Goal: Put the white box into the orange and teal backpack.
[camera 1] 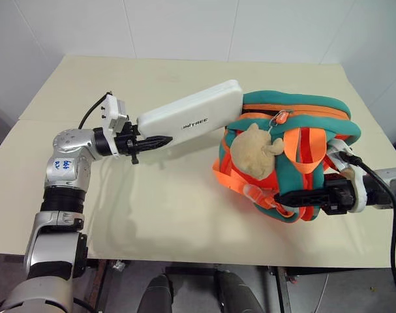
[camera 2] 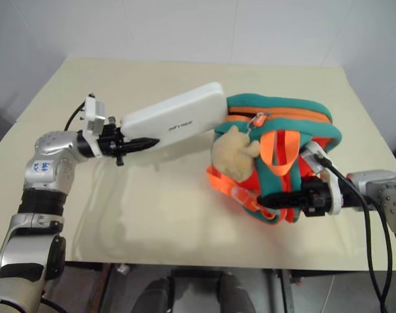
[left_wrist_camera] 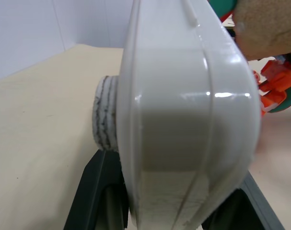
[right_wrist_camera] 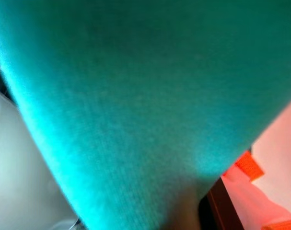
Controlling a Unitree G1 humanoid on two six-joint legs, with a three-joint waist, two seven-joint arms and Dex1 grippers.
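The white box (camera 1: 191, 117) is slim with dark lettering, held above the table and slanting up toward the back right. My left gripper (camera 1: 155, 140) is shut on its near end, a black finger (left_wrist_camera: 95, 191) on either flat face. Its far end reaches the top left of the orange and teal backpack (camera 1: 302, 111), beside the zip. The backpack lies on the table's right side with a tan plush toy (camera 1: 253, 153) on its front. At the backpack's near lower edge my right gripper (camera 1: 282, 197) is shut on teal fabric (right_wrist_camera: 150, 96) and orange webbing.
The beige table (camera 1: 171, 215) has open surface to the left of and in front of the backpack. White walls close in behind and at both sides. A black cable (camera 1: 380, 189) runs along my right forearm.
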